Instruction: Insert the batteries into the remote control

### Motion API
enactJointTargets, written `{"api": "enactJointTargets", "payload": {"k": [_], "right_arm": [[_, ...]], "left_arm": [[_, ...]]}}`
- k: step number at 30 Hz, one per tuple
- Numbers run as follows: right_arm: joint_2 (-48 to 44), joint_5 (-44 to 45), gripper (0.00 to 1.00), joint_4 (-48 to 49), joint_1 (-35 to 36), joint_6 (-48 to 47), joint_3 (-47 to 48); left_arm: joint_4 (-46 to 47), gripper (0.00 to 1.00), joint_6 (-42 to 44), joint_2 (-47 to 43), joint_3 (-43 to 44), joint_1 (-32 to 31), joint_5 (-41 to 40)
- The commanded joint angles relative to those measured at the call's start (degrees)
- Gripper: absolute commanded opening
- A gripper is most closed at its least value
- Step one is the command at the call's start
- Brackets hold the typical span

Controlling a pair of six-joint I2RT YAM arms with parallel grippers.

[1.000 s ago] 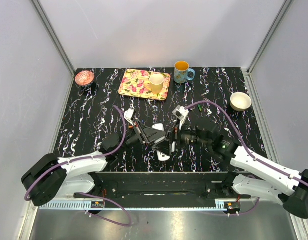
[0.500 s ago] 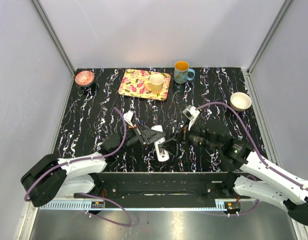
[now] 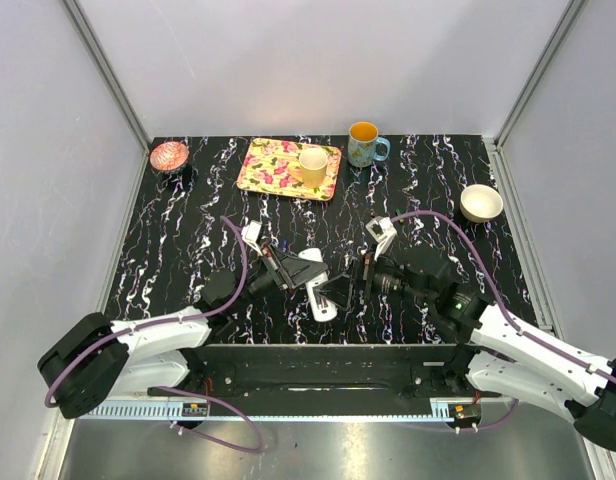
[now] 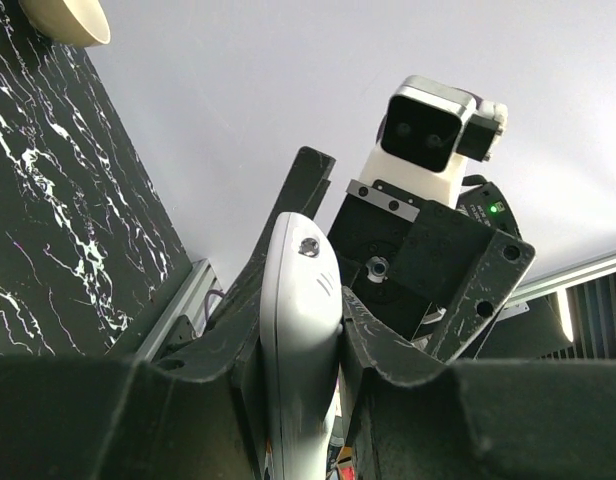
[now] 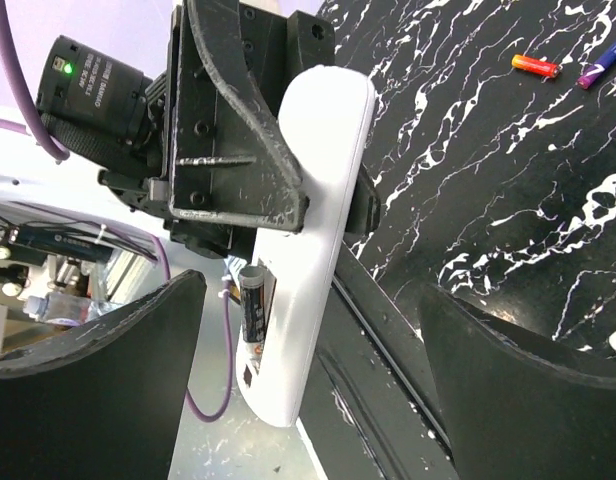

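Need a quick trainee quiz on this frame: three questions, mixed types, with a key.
1. True or false: the right gripper is clamped on the slim white oblong plastic remote control.
2. Where is the small red-orange cylindrical battery? A: in the remote's recess. B: lying on the black white-veined table. C: between the right gripper's fingers.
3. What sits in the remote's recess?

Key:
1. False. The right gripper is open, and the left gripper holds the remote.
2. B.
3. A dark cylindrical battery.

The remote control [image 5: 333, 180] is smooth plastic (table [image 5: 508, 180] glossy, veined).
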Motion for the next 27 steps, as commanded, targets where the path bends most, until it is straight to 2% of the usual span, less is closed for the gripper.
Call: {"api": "enactJointTargets", "payload": {"k": [1, 27], "right_arm": [[1.2, 0.4, 0.97, 7.6, -1.2, 6.2, -0.5], [5.2, -3.9, 0.92, 12.6, -2.3, 10.1, -3.8]], "left_arm": [[5.9, 0.00, 0.3, -1.4, -0.3, 0.2, -1.2], [7.0, 0.00, 0.5, -3.3, 0.2, 0.3, -2.3]]}}
